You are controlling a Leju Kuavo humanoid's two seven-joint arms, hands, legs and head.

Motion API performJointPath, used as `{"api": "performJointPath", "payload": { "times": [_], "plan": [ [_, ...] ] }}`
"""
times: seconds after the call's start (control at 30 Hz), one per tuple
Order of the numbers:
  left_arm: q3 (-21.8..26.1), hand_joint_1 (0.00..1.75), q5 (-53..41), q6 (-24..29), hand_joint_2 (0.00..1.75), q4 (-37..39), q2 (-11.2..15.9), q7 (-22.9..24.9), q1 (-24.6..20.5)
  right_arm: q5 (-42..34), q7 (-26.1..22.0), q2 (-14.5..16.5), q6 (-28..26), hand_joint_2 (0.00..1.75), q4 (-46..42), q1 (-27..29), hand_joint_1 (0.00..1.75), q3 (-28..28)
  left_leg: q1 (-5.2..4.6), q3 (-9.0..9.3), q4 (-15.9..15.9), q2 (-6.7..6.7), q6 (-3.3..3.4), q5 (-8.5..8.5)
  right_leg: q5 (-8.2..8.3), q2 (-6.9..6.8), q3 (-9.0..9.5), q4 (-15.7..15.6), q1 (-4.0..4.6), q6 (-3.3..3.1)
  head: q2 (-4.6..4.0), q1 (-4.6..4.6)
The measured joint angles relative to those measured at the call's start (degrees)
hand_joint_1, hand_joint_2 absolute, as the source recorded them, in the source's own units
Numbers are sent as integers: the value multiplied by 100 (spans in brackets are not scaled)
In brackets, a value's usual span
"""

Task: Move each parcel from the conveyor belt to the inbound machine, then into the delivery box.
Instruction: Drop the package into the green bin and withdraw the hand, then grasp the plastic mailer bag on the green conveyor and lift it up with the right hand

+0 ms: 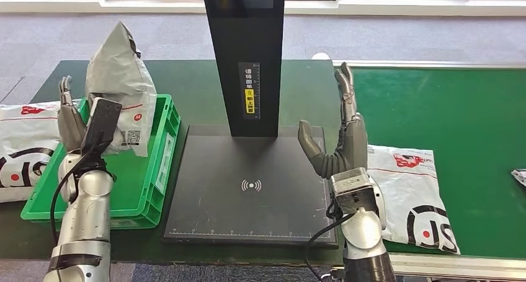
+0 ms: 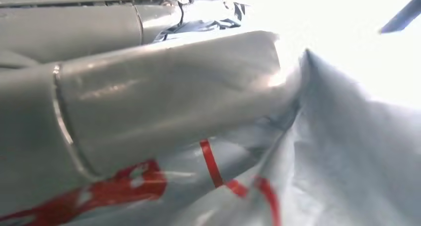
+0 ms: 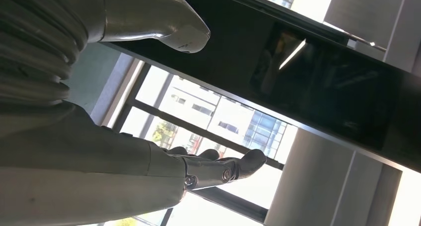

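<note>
A grey parcel (image 1: pixel 118 77) is upright in the air over the green delivery box (image 1: pixel 160 170), left of the inbound machine's black plate (image 1: pixel 248 192). My left hand (image 1: pixel 70 118) is just left of this parcel, its fingers (image 1: pixel 65 90) straight and clear of it. The thumb (image 2: pixel 164 97) lies against the parcel's grey film (image 2: pixel 347 151). My right hand (image 1: pixel 344 142) is raised upright over the plate's right edge, fingers spread and holding nothing. Its thumb (image 3: pixel 164 22) and fingers (image 3: pixel 218 169) stand wide apart. A white parcel (image 1: pixel 412 198) with red and black print lies on the green conveyor belt (image 1: pixel 446 108), right of that hand.
The machine's black column (image 1: pixel 248 52) rises from the back of the plate and also appears as column (image 3: pixel 322 82). Another white printed parcel (image 1: pixel 18 152) lies on the table left of the box. A small item (image 1: pixel 520 176) is at the belt's right edge.
</note>
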Motion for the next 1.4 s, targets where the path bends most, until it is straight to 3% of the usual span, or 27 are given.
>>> {"api": "performJointPath", "payload": {
  "times": [0.13,0.2,0.27,0.33,0.4,0.53,0.7,0.83,0.9,0.93,0.97,1.0,1.07,1.13,1.17,1.2,1.27,1.4],
  "plan": [
    [-144,0,-1105,255,0,326,52,740,-89,-8,-1,-1,42,175,0,-37,0,0,0,0,0,2,0,0,1,1,1,1,0,-1,0,2],
    [-220,0,-2068,630,0,483,120,1395,-111,-18,-5,-1,47,175,0,-42,0,0,0,0,0,5,0,0,1,3,0,2,0,-2,0,2],
    [-387,0,-3076,966,0,576,291,2507,-93,-23,-8,-1,42,175,0,-41,0,0,0,0,0,8,0,0,1,6,-1,3,1,-2,0,2],
    [-827,0,-3540,1114,0,600,655,3828,-46,-26,-8,-1,24,175,0,-39,0,0,1,-1,-1,17,-1,0,2,14,-6,5,1,-3,0,1],
    [-1394,0,-3599,1156,0,601,1096,4596,1,-31,-5,-1,3,175,0,-37,0,0,4,-1,-2,20,-3,1,1,18,-9,6,2,-4,0,1],
    [-2063,0,-3606,1150,0,530,1683,4717,102,-37,-4,-1,-21,175,0,-39,0,0,7,-4,-4,1,-7,4,-5,2,-4,9,8,-12,0,1],
    [-2361,0,-3608,1186,0,116,2170,4717,254,-42,-8,-1,-71,175,0,-12,0,0,7,-5,-3,19,-8,4,0,13,-11,8,7,-17,0,2],
    [-2385,0,-3612,2050,0,-730,2382,4696,593,-73,-33,-5,-151,175,0,23,0,0,7,-7,-3,17,-8,3,-1,13,-12,7,6,-17,0,2],
    [-2336,0,-3552,2280,0,-1201,2336,4440,751,-84,-39,-8,-172,175,1,34,0,0,5,-6,-1,14,-8,3,-1,12,-15,3,4,-16,0,2],
    [-2244,0,-3390,2302,0,-1457,2179,4096,827,-85,-40,-9,-195,175,2,39,0,0,2,-7,0,10,-8,3,-2,8,-16,0,2,-15,0,0],
    [-2061,0,-3037,2311,0,-1739,1839,3513,895,-84,-35,-13,-235,175,2,46,0,0,0,-9,1,3,-5,4,-4,3,-15,-3,-1,-10,0,0],
    [-1799,0,-2458,2317,0,-1993,1397,2700,947,-71,-19,-17,-285,175,2,51,0,0,0,-12,1,-6,-2,4,-8,-6,-10,-4,-5,-4,0,1],
    [-1224,0,-687,2326,0,-2349,481,418,1072,-3,56,-36,-360,175,13,60,0,-1,-5,-4,1,-6,4,-7,-10,-2,5,-5,-17,9,0,5],
    [-959,0,1074,2324,0,-2508,-40,-1901,1268,66,128,-74,-373,175,48,82,0,-21,-15,9,4,32,7,-23,0,35,3,-7,-23,15,0,3],
    [-945,0,1658,2314,0,-2568,-199,-2771,1351,90,152,-99,-376,175,73,97,0,-44,-17,9,7,46,8,-27,3,50,-1,-8,-21,18,0,2],
    [-978,0,2018,2225,0,-2621,-329,-3274,1409,150,209,-127,-390,175,102,105,0,-74,-18,7,9,46,13,-25,3,48,0,-8,-19,20,0,2],
    [-1150,0,2657,1648,0,-2701,-509,-3437,1517,516,526,-180,-461,175,242,87,0,-170,-17,8,11,35,18,-23,-2,33,6,-9,-16,24,0,3],
    [-1790,0,4364,-357,0,-2741,-649,-2499,1750,1901,1469,-352,-681,175,969,11,0,-655,-16,4,11,17,26,-17,-3,8,12,-11,-15,27,0,2]
  ]
}}
